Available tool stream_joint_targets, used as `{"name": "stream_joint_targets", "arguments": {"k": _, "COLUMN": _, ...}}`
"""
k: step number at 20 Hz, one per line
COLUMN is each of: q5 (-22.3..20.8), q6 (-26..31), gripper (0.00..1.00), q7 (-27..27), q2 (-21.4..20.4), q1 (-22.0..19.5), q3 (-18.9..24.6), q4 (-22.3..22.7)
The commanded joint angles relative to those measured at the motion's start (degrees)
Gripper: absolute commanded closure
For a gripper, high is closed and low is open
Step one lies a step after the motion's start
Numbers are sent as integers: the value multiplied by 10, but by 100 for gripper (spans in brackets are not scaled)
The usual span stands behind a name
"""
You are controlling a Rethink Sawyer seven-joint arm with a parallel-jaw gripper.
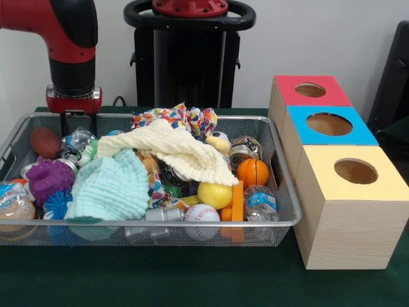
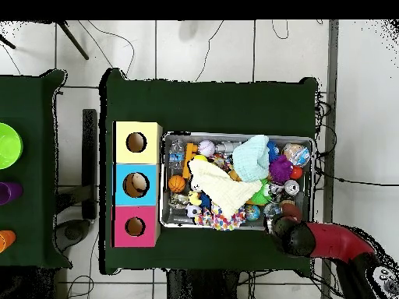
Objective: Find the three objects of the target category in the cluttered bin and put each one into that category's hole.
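The cluttered bin [image 1: 192, 224] is a silver wire-mesh basket on the green table, also seen in the overhead view [image 2: 234, 135]. One clear bottle with a blue label [image 1: 260, 203] lies at its front right corner [image 2: 177, 148]. A second bottle [image 1: 13, 201] lies at the front left [image 2: 296, 153]. A third crinkly clear bottle [image 1: 78, 138] lies at the far left. My gripper [image 1: 78, 125] hangs just above this third bottle with its fingers apart and empty; it also shows in the overhead view [image 2: 282, 224].
Three wooden boxes with round holes stand right of the bin: red top [image 1: 311, 90], blue top [image 1: 329, 124], yellow top [image 1: 355, 171]. A cream cloth [image 1: 172, 150] and a mint cloth [image 1: 112, 185] cover the middle. Balls, shiny cans [image 1: 243, 150] and a purple toy [image 1: 48, 179] fill the rest.
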Motion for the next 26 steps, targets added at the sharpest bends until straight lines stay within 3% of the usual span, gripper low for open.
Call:
{"name": "stream_joint_targets", "arguments": {"k": 1, "q5": -8, "q6": 49, "gripper": 0, "q7": -71, "q2": 12, "q1": -5, "q3": 62, "q4": -42}}
{"name": "stream_joint_targets", "arguments": {"k": 19, "q5": 24, "q6": 40, "gripper": 0, "q7": -3, "q2": 16, "q1": 41, "q3": 57, "q4": -51}}
{"name": "stream_joint_targets", "arguments": {"k": 26, "q5": 41, "q6": 22, "gripper": 0, "q7": 13, "q2": 19, "q1": 38, "q3": 65, "q4": -48}}
